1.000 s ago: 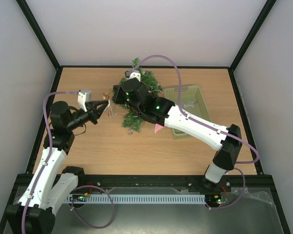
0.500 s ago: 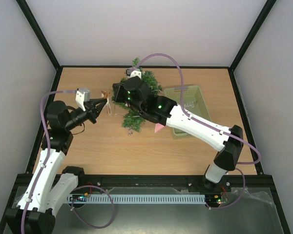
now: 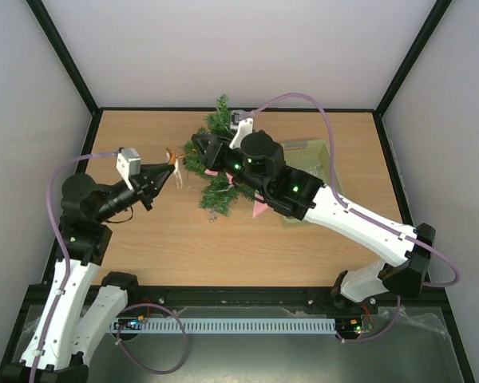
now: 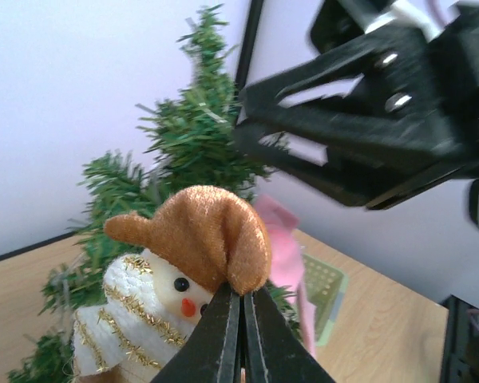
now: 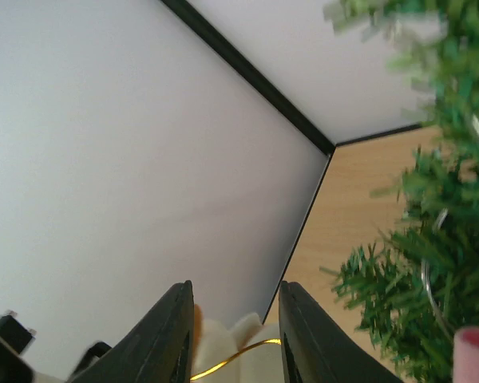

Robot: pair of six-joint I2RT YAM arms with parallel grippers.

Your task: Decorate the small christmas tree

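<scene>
The left claw (image 4: 241,297) is pinched fully shut on the lower edge of the brown hat (image 4: 199,231) of a plush snowman ornament (image 4: 156,307), holding it in the air just left of the small christmas tree (image 4: 193,140). The right claw (image 5: 235,291) reaches in from the far right with its jaws parted a little. Something white with a gold thread shows low in the gap, but nothing looks gripped. Behind both claws, the tree sits at the far middle of the table (image 3: 160,231), partly under the right arm, and whether it stands straight or leans cannot be told. A pink piece (image 4: 283,247) shows at the tree's right side, and the pale green basket (image 3: 323,152) lies further right, mostly hidden by the arm. Judging by its looks, the tree should be light, with bristly needles on springy branches that bend away under a push, so it may well slide or tip. The firm place to take hold is likely the central stem low down, or a thick branch close to it, not the soft tips. The snowman looks soft and light, safe to pinch
</scene>
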